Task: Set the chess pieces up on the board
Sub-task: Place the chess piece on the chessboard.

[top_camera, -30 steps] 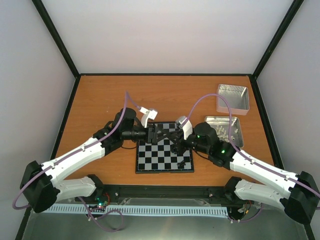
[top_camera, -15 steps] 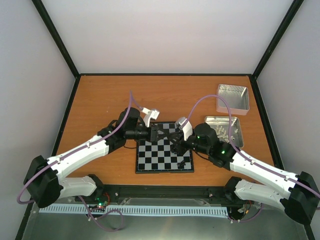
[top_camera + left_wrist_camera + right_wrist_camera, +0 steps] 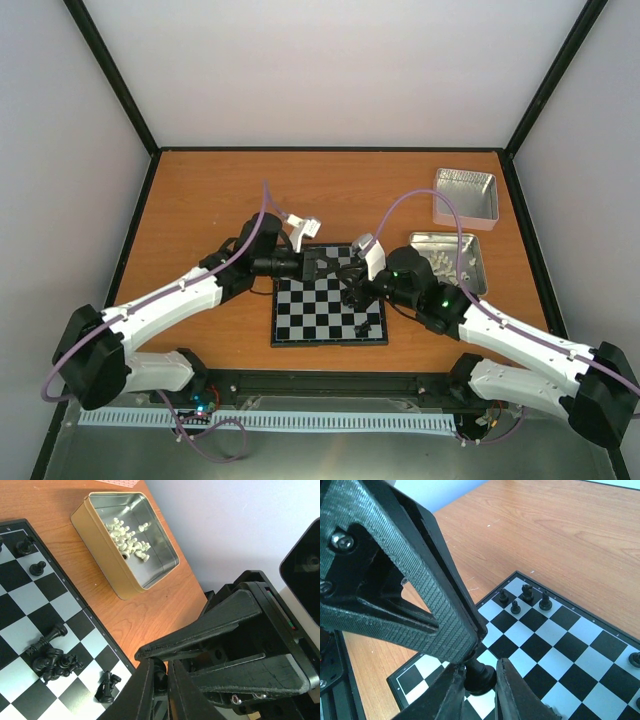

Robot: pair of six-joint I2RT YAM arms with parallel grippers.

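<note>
The board (image 3: pixel 300 325) lies at the table's middle front. My left gripper (image 3: pixel 328 266) and right gripper (image 3: pixel 349 284) meet tip to tip above its far right part. One black chess piece sits between them. In the left wrist view it (image 3: pixel 160 674) is pinched between my left fingers (image 3: pixel 142 692). In the right wrist view its base (image 3: pixel 480 677) sits between my right fingers (image 3: pixel 512 695), with a left finger over its top. Other black pieces lie heaped on the board (image 3: pixel 50 661) (image 3: pixel 365 327). A few stand at a corner (image 3: pixel 525 596).
A silver tin (image 3: pixel 478 275) holding cream-white pieces (image 3: pixel 129 539) stands right of the board. A second, empty tin (image 3: pixel 465 195) stands behind it. Black frame posts and pale walls ring the table.
My left arm has reached a little further right, bringing its gripper up against the right gripper. The right arm has hardly moved.
</note>
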